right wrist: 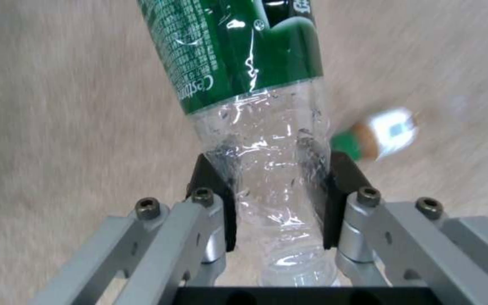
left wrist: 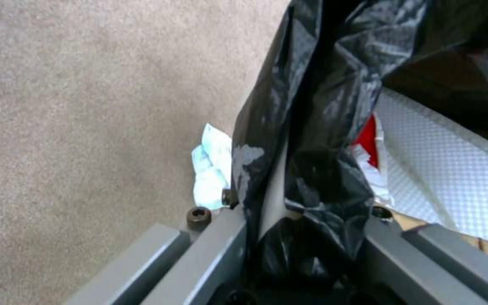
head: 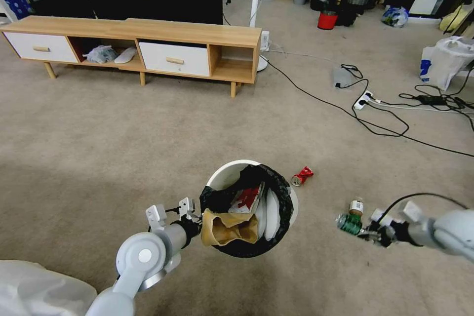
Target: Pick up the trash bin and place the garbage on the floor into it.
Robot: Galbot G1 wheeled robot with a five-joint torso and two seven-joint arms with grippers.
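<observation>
We hold the trash bin (head: 249,207) by its rim in the left gripper (head: 197,217), jaws clamped on the black liner. To the bin's right, the right gripper (head: 368,229) pinches the green bottle (head: 349,223). We carry it over the bin's mouth before releasing. The red can (head: 302,176) lies on the floor (head: 98,148) beside the bin.

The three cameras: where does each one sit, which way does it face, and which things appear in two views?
Head view: on the robot's head, looking forward and down at the carpet; both arms show, the left gripper on the trash bin, the right gripper holding the green bottle.
Left wrist view: on the left wrist, looking along the fingers clamped on the bin's black liner.
Right wrist view: on the right wrist, looking along the pads pinching the bottle.
Shared: bin with head and left wrist; bottle with head and right wrist.
</observation>
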